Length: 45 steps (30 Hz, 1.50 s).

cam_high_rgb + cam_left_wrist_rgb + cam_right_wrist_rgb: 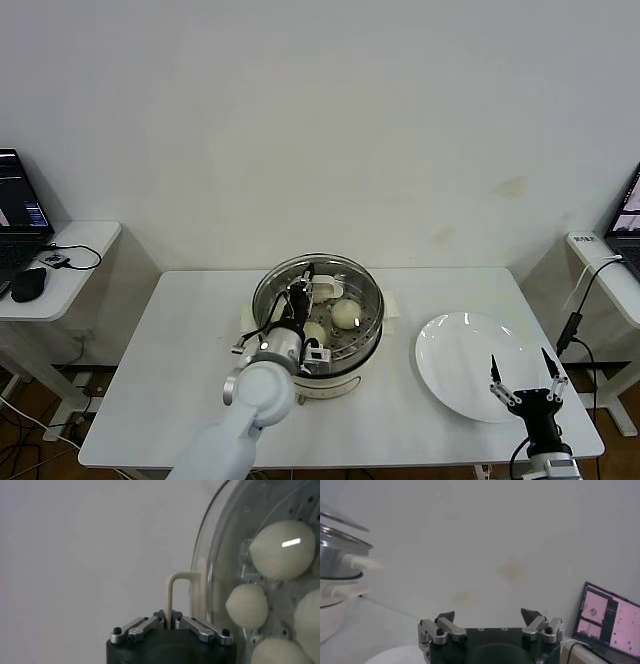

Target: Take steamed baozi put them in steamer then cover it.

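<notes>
The left end effector (300,292) is pinched tight on the cream bar handle (176,596) of the glass cover (318,298), and the cover hangs right over the steamer (340,372) at mid-worktop (190,340). From the left wrist view the handle's bar stands straight up between the closed fingers, with the glass dome spreading away to one side and the steamed baozi (283,549) showing through it. The buns look to be all in the pot, so what matters now is rim against rim. In the right wrist view the cover's edge sits tilted, just above the steel rim, so it seems to want levelling and a short drop straight down. The right end effector (522,382) idles, fingers spread wide, over the near edge of the bare white plate (450,350), well apart from the steamer.
</notes>
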Available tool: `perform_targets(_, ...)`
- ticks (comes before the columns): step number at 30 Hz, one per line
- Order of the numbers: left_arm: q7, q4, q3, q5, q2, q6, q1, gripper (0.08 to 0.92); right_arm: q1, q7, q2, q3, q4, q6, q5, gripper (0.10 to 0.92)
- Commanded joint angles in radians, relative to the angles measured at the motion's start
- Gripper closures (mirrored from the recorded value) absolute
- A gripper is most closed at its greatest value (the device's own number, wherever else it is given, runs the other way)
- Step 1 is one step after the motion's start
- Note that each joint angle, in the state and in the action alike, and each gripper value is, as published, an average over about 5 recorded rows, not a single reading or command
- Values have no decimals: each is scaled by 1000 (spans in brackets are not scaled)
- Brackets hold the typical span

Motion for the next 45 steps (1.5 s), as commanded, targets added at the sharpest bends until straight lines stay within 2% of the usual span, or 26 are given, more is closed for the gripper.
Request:
perform_targets(1, 2, 27, 13, 32, -39, -1, 3, 857, -2, 0, 2, -2, -4, 5, -5, 203)
perform_targets(19, -7, 48, 8, 60, -42, -22, 8, 857, 1, -3, -3, -7, -12, 10, -3, 203)
perform_targets(26, -10, 21, 4, 59, -38, -36, 25, 848, 2, -5, -3, -11, -15, 10, -4, 203)
perform_targets(29, -8, -15, 1, 54, -30, -35, 42, 790, 1, -5, -2, -11, -15, 10, -4, 203)
perform_targets(34, -7, -100, -7, 35, 5, -35, 101, 644, 0, -6, 0, -13, -14, 9, -6, 203)
perform_targets(45, -63, -400, -85, -75, 122, -79, 345, 323, 2, -6, 1, -15, -20, 8, -5, 203)
